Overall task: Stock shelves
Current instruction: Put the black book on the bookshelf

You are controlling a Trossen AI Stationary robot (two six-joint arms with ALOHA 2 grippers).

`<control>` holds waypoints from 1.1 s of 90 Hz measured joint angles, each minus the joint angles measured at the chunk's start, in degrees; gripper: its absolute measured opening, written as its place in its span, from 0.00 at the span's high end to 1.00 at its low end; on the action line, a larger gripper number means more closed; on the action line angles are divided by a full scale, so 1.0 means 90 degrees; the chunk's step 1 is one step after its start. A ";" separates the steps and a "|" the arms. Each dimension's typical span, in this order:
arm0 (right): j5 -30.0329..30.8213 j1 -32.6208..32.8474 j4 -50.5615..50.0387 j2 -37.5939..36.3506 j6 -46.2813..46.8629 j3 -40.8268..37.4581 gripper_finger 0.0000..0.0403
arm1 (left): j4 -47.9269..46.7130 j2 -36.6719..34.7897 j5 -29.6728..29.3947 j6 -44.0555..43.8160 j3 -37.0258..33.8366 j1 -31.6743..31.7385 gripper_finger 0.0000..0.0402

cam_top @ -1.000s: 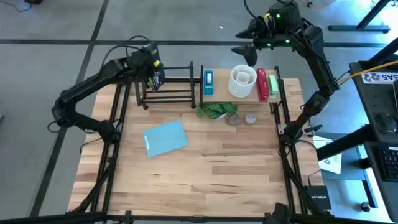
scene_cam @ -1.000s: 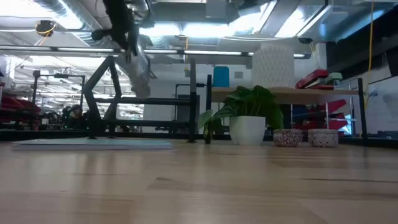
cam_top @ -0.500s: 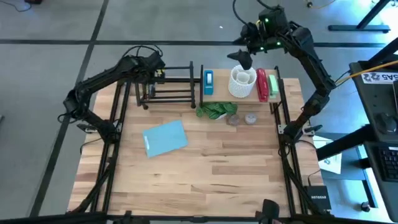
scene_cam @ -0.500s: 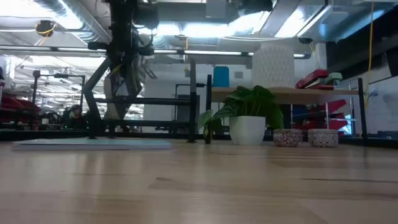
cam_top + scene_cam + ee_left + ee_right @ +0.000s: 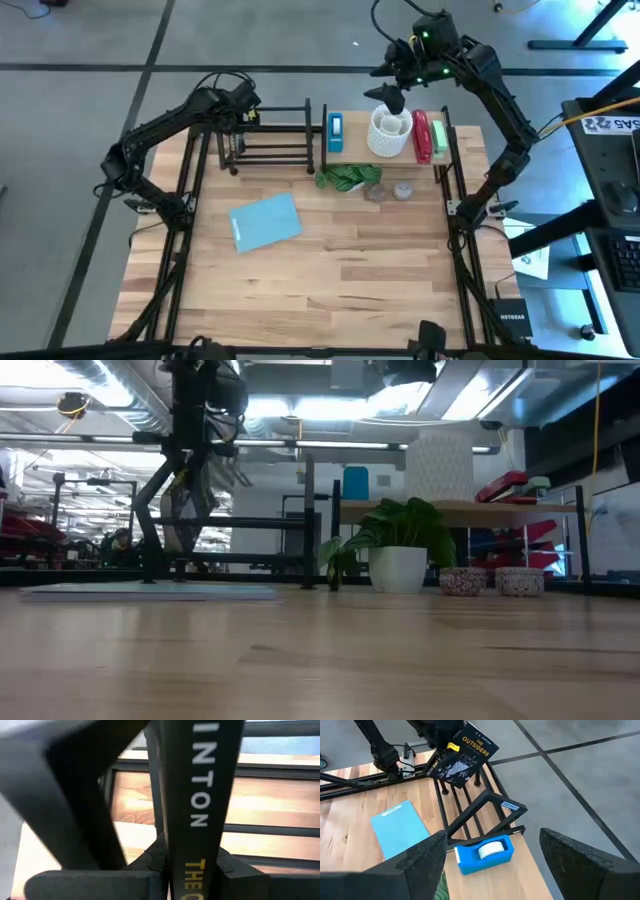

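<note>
Behind your bench [image 5: 330, 260], the low view shows an open workshop with ceiling ducts and bright lights. On the light-wood bench top, a small black metal open-frame rack [image 5: 268, 137] stands along the far edge toward the far-left corner, and beside it a wider light-wood shelf board [image 5: 385, 150] runs between black metal uprights toward the far-right corner.

Your left gripper [image 5: 243, 112] is at the left end of the rack, clamped on a dark paperback book [image 5: 463, 756] with yellow lettering on its cover. The right wrist view shows the book tilted above the rack's bars; the left wrist view looks straight along its spine [image 5: 200, 805] with the bars just behind it.

Your right gripper [image 5: 388, 97] hovers above the far edge of the shelf board, its fingers [image 5: 410, 865] spread wide and holding nothing.

On the shelf board you have a blue tape dispenser [image 5: 334, 131] at the left end, a white lattice-patterned cylindrical holder [image 5: 390, 131] in the middle, and a red stapler [image 5: 422, 135] with a green item beside it at the right end. Just in front of the board stand a leafy green plant in a white pot [image 5: 398, 550] and two small speckled bowls [image 5: 463, 581]. A light-blue flat clipboard [image 5: 265, 221] lies on the bench left of centre.
</note>
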 joint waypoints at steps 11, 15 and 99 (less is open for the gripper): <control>0.0000 0.0000 0.0002 0.0000 -0.0029 0.0000 0.25 | 0.0240 0.0000 0.0048 0.0197 0.0000 0.0002 0.88; 0.0001 0.0000 0.0001 0.0000 -0.0035 0.0000 0.25 | 0.0296 0.0002 0.0066 0.0237 0.0000 0.0002 0.88; -0.0333 0.0002 0.0000 -0.0002 -0.0095 0.0000 0.25 | -0.0145 0.0005 -0.0222 0.0172 -0.0007 0.0152 0.66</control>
